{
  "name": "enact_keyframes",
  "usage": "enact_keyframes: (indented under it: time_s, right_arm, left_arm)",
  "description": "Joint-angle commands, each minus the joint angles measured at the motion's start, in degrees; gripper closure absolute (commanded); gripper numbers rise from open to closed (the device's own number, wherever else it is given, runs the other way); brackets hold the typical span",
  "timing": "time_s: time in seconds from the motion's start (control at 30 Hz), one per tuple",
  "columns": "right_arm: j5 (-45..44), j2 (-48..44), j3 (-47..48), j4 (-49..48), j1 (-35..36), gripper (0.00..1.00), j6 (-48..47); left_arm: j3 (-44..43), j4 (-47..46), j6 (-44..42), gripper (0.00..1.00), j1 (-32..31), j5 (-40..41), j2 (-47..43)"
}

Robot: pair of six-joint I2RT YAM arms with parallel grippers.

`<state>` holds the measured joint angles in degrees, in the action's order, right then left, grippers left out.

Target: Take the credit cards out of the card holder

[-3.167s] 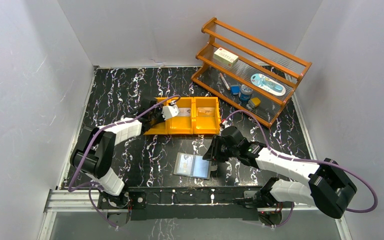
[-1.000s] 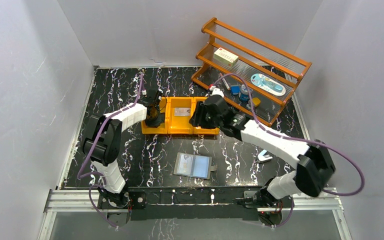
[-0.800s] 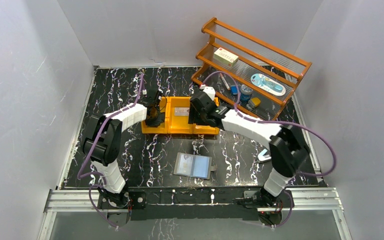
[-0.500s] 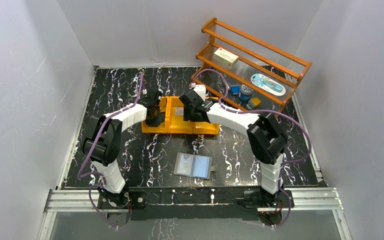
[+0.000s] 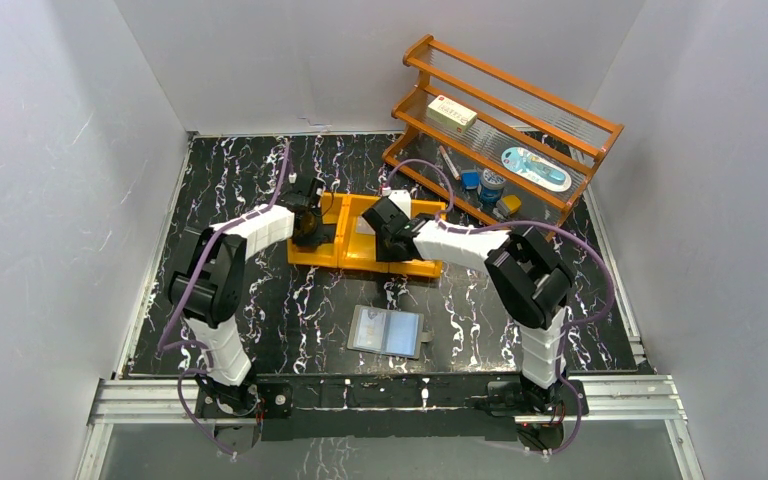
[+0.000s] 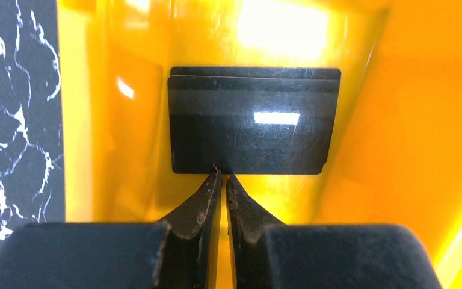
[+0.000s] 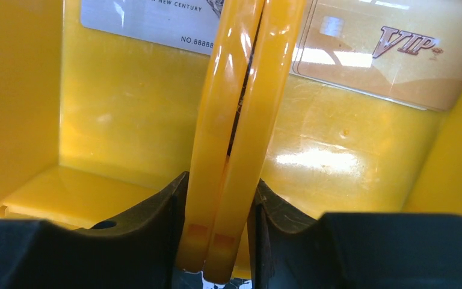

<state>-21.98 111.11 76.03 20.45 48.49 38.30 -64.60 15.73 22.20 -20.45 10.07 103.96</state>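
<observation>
The card holder [image 5: 388,331] lies open on the table, near the front, with no gripper by it. The orange bin [image 5: 425,268] stands behind it. My left gripper [image 5: 317,230] is in the bin's left compartment. In the left wrist view it [image 6: 222,176] is shut and empty, its tips at the near edge of two stacked black credit cards [image 6: 252,123] lying flat. My right gripper [image 5: 390,232] is shut on the bin's double dividing wall [image 7: 240,120], as the right wrist view [image 7: 221,180] shows. A silvery grey card [image 7: 150,18] lies left of that wall and a tan card [image 7: 385,54] right of it.
A wooden rack [image 5: 510,140] stands at the back right, holding a cream box [image 5: 453,114] and several small items. White walls close in the left, back and right sides of the black marbled table [image 5: 240,180].
My right gripper has swung from beside the card holder up to the bin and closed on its dividing wall. The bin has shifted slightly. My left gripper moved down into the left compartment.
</observation>
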Motion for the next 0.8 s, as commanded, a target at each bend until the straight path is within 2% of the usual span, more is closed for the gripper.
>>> enact_keyframes:
  time_s: [0.0, 0.23, 0.47, 0.57, 0.77]
  right_arm:
    - [1.76, -3.64, -3.43, -0.33, 0.03, 0.57, -5.69]
    - [3.33, -5.27, -7.72, -4.34, -0.03, 0.58, -9.48]
    - [5.28, -6.26, -8.99, -6.9, 0.02, 0.57, -10.56]
    - [5.6, -6.21, -8.8, -6.85, 0.03, 0.56, -10.79]
    - [6.84, -6.74, -9.57, -7.85, 0.02, 0.56, -10.88]
  left_arm:
    - [-2.37, 0.59, -4.69, 0.91, 0.93, 1.19, 3.92]
    - [-3.61, -1.06, -7.62, 0.87, 0.94, -1.83, 4.85]
    - [-3.82, -2.98, -7.18, 0.81, 0.93, -9.0, 6.41]
    - [-3.89, -3.45, -4.45, 0.79, 0.92, -13.05, 7.13]
    - [-3.65, -4.37, 4.28, 0.76, 0.93, -13.97, 7.82]
